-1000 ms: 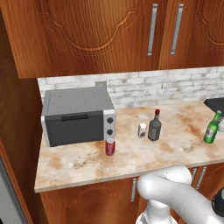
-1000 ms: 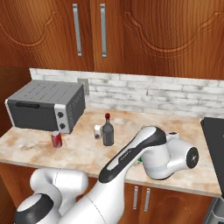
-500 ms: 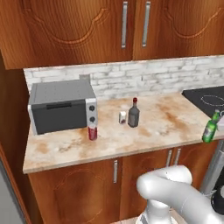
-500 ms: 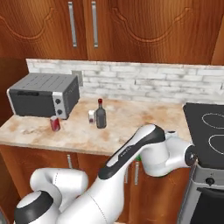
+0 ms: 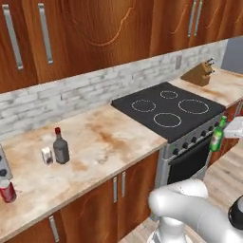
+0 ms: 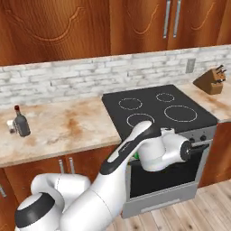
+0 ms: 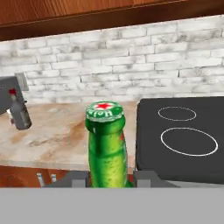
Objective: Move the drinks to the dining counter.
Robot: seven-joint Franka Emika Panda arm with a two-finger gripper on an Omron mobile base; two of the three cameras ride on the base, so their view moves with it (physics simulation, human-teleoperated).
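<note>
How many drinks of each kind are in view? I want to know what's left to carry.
Bottles: 2, the green bottle in the pincer and the dark bottle on the counter
Cans: 1, red can
Cartons: 1, white carton
Total: 4

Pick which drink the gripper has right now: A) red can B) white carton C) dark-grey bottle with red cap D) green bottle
D: in the hand view the green bottle stands between the fingertips of the gripper, and the dark-grey bottle, white carton and red can sit on the counter.
</note>
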